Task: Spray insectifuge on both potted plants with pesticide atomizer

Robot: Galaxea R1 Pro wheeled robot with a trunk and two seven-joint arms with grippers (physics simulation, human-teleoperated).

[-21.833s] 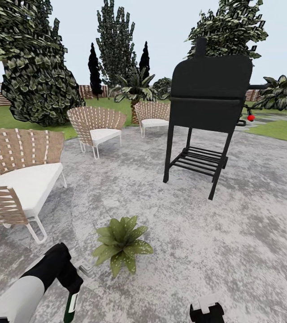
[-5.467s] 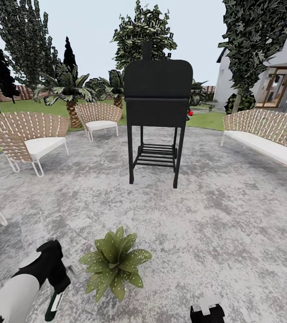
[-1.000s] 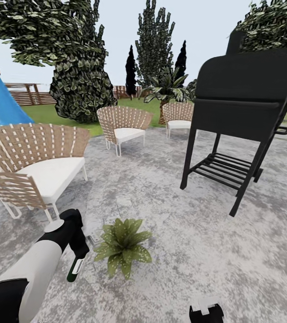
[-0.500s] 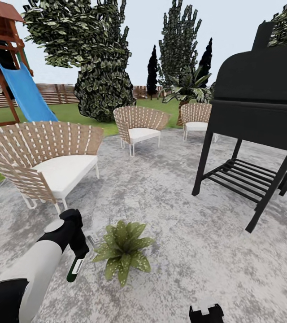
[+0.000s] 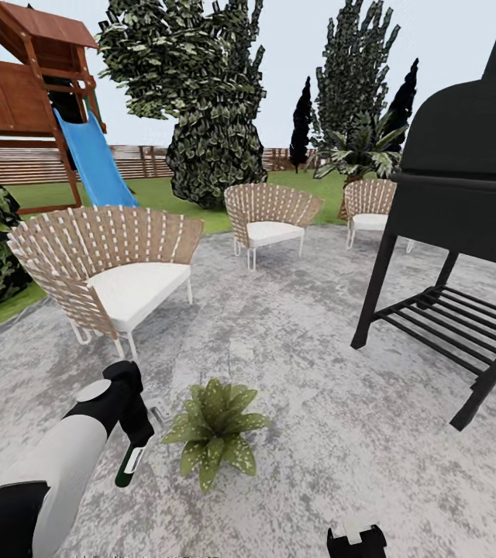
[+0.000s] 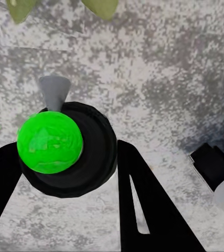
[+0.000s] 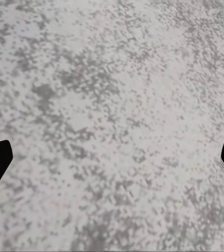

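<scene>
To coat the potted plant [image 5: 215, 434] well, the nozzle should point squarely at the rosette and sweep across every leaf, not just the near side. The left pincer [image 5: 136, 430] is clenched on the pesticide atomizer [image 5: 130, 463], held just beside the plant above the grey patio [image 5: 341, 403]. The atomizer has a dark slim body with a white mark. The right pincer [image 5: 356, 535] hangs released, apart from the plant.

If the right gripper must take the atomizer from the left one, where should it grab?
Probably the slim dark lower body of the pesticide atomizer, which hangs free below the left gripper clamping its upper part. Come in level from the robot's right, jaws across the body, clear of the potted plant.
</scene>
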